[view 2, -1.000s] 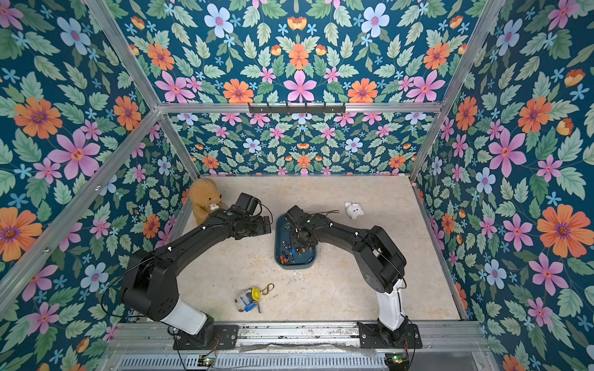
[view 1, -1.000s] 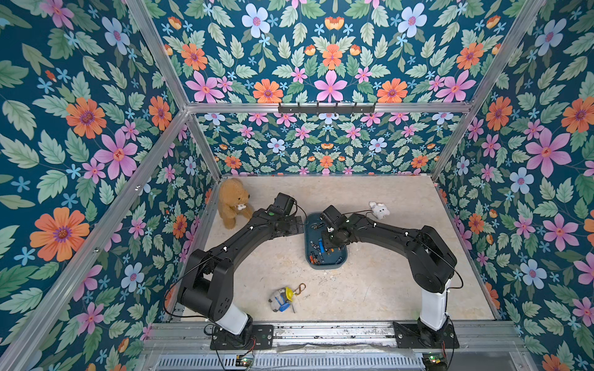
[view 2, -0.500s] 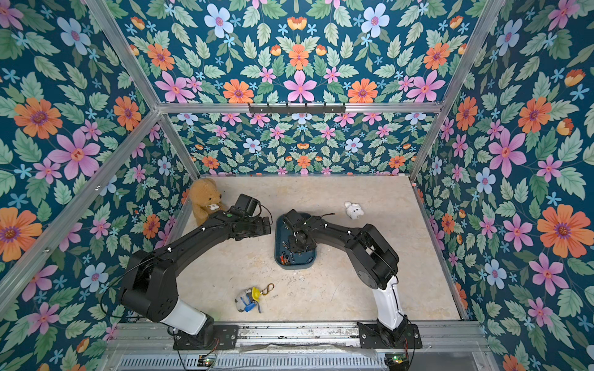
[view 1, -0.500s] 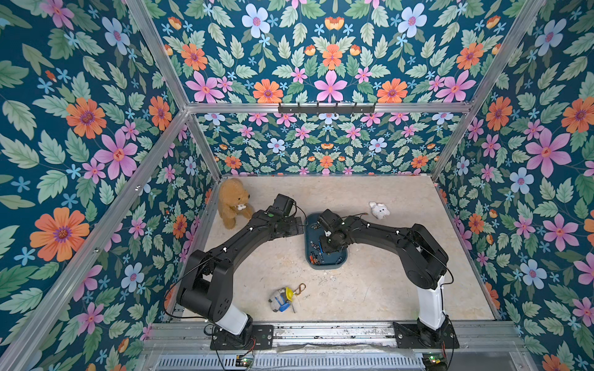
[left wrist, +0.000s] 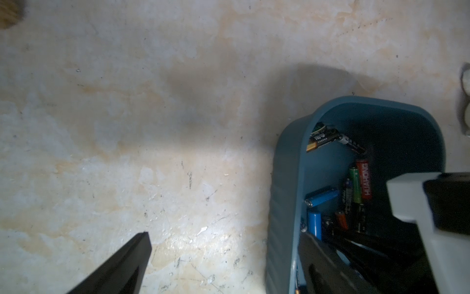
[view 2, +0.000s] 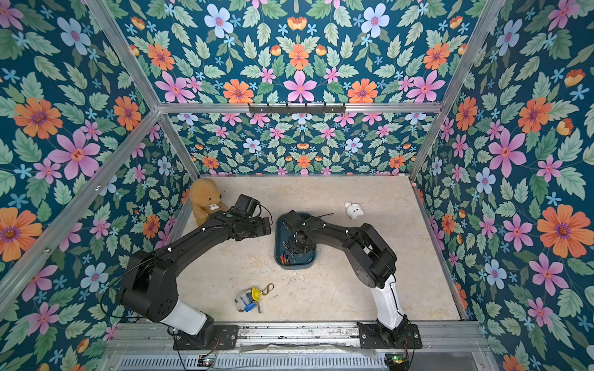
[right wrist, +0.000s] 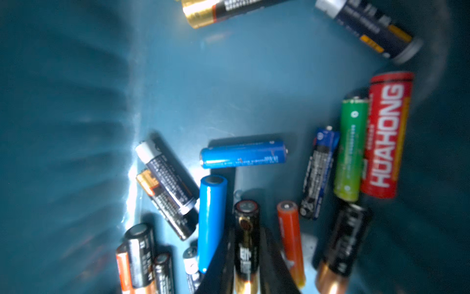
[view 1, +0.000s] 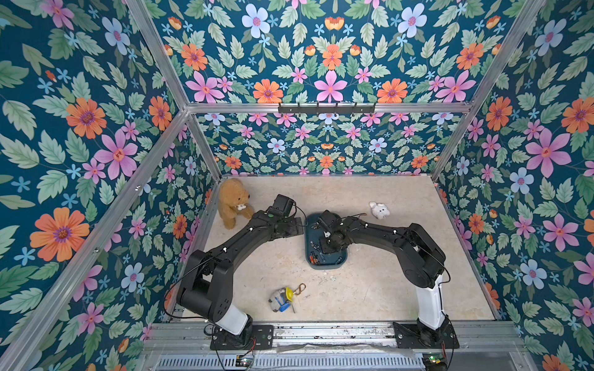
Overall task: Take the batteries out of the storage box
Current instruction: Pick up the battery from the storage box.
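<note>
Top views, storage box [view 1: 326, 266]: mid-table [view 1: 369, 289], long side running away from the robot; batteries [view 1: 315, 257] loose on its floor, those in sight lying toward the near end
Top views, right gripper [view 1: 323, 247]: down inside the box, arm reaching in from the right; jaws too small to read here
Top views, left gripper [view 1: 299, 225]: just beside the box's left wall, toward the far end
Top views, others: teddy bear [view 1: 233, 202] at the far left; white plush toy [view 1: 379, 210] right of the box; keyring figure [view 1: 283, 298] near the front edge
Left wrist, left gripper [left wrist: 223, 236]: jaws wide apart, holding nothing; one finger [left wrist: 122, 264] over bare table, the other in front of the box's inside, the box wall between them
Right wrist, right gripper [right wrist: 246, 230]: jaws closed in on a black-and-copper battery [right wrist: 246, 254], a finger against each side; that battery lies among the others in the box
Right wrist, neighbours: blue battery [right wrist: 212, 221] just beside it on one side; orange battery [right wrist: 291, 241] on the other; red battery [right wrist: 389, 135] marked HUAHONG and green battery [right wrist: 352, 150] side by side
</note>
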### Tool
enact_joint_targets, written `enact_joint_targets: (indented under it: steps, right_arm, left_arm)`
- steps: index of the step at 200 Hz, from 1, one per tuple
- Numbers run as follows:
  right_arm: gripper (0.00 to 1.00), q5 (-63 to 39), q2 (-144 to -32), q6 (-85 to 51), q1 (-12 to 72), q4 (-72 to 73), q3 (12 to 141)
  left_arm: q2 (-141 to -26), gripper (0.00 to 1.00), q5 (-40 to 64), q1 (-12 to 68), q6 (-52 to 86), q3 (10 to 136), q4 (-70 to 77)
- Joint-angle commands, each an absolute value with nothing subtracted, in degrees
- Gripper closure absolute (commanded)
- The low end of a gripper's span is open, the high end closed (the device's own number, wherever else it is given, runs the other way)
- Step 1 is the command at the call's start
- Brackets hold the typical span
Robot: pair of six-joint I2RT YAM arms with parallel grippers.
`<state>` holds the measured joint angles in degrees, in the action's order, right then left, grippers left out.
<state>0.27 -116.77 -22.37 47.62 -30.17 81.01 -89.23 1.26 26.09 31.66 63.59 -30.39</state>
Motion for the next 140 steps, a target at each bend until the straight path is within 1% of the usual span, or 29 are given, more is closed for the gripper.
enact_joint_targets:
  steps: [1, 26, 140]
  right_arm:
    - [0.86, 0.62, -117.27, -21.80, 47.66, -31.22, 81.11]
    - [0.88, 0.69, -116.75, -21.81, 47.61, -31.60, 81.39]
    - [0.90, 1.73, -109.59, -22.14, 46.29, -34.27, 84.40]
  left_arm:
    - [-88.72, 0.03, 0.97, 26.02, 32.08, 63.62, -30.34]
    - [-88.43, 0.03, 0.93, 26.03, 32.08, 63.79, -30.59]
    - [-87.80, 0.04, 1.49, 26.10, 32.54, 66.13, -31.92]
